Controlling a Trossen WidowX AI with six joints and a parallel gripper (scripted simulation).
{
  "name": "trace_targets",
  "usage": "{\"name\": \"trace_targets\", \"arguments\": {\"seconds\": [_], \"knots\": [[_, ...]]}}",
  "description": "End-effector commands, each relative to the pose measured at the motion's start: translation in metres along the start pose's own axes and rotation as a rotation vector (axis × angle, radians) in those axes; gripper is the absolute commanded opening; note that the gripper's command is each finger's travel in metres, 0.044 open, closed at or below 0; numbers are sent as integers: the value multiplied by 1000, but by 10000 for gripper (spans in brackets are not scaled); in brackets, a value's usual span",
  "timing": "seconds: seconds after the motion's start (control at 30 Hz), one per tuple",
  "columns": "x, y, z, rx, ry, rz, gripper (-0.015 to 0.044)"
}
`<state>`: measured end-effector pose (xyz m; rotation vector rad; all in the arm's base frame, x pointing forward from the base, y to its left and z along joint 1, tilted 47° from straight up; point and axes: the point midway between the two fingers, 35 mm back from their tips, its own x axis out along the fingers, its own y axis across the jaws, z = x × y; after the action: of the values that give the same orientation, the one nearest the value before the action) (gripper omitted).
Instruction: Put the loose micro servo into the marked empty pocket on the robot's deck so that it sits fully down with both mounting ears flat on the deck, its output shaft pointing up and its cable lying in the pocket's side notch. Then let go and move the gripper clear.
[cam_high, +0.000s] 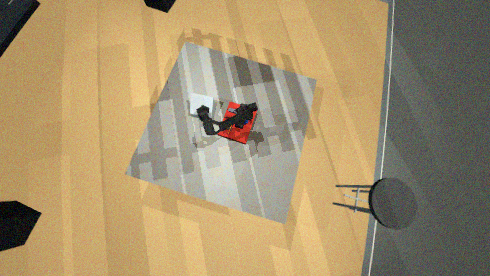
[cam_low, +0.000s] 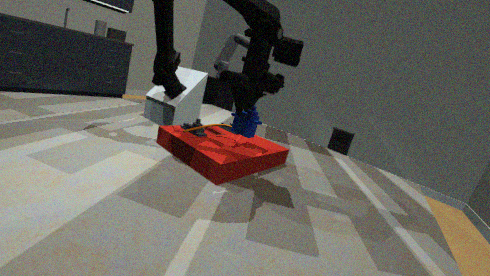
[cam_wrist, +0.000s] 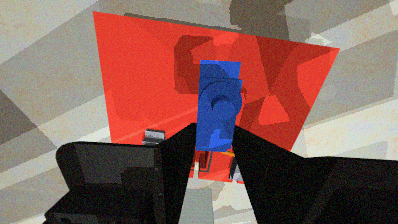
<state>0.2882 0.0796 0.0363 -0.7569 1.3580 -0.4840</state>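
A flat, square-cornered red deck (cam_high: 239, 136) (cam_low: 220, 172) (cam_wrist: 135, 65) lies on the grey patterned table top (cam_high: 225, 185) (cam_low: 150, 225) (cam_wrist: 40, 75). The black parallel-jaw gripper (cam_high: 244, 119) (cam_low: 244, 108) (cam_wrist: 213, 128) points down over the deck, its fingers closed on the boxy blue plastic micro servo (cam_low: 245, 123) (cam_wrist: 219, 107). The servo is over the deck and out of the pocket, its round output shaft facing up toward the wrist camera. Whether its lower end touches the deck, I cannot tell.

In the wrist view, a small rectangular pocket with a grey outline (cam_wrist: 208, 164) shows near the deck's lower edge, just below the servo and partly hidden by the fingers. Small grey parts (cam_low: 196, 128) (cam_wrist: 154, 136) stand on the deck, near one side of it in the exterior view. A thin orange cable (cam_low: 212, 125) (cam_wrist: 228, 154) stretches from beside the servo across the deck toward these parts; how it lies relative to the side notch is not clear.

A white block with a sloping top (cam_high: 201, 103) (cam_low: 191, 95) stands near the deck, apart from it. The round dark stool (cam_high: 395, 203) is well apart from the deck.
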Motion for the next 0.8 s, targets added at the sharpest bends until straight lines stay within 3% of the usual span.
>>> {"name": "trace_targets", "arguments": {"seconds": [0.0,0.27,0.77], "knots": [[-1,1,0,78,-1,6,0],[-1,2,-6,78,-1,6,0],[-1,8,-72,75,2,7,0]]}}
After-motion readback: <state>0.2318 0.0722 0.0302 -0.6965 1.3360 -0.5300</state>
